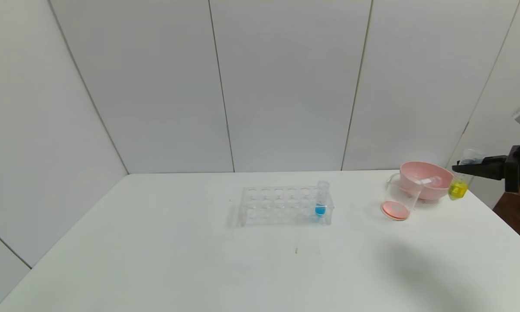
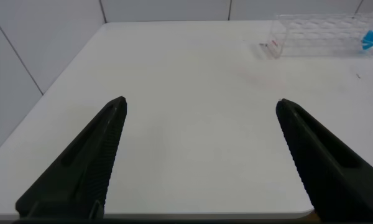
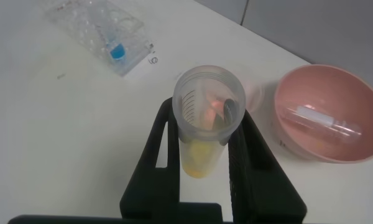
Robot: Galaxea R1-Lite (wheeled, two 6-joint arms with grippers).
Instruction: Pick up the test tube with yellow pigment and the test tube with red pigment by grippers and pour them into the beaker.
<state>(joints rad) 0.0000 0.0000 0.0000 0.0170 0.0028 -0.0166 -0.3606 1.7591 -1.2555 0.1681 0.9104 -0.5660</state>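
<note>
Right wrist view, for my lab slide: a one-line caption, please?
Right gripper jaws shut on clear yellow-tipped test tube, above white table beside pink round bowl.

Rack (image 1: 285,206) mid-table, beaker (image 1: 399,203) to its right, bowl (image 1: 426,180) just behind the beaker

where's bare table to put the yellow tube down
Free: the table in front of the tube rack, and left of it. Crowded: the far right corner, where beaker and pink bowl stand together under the right tool.
</note>
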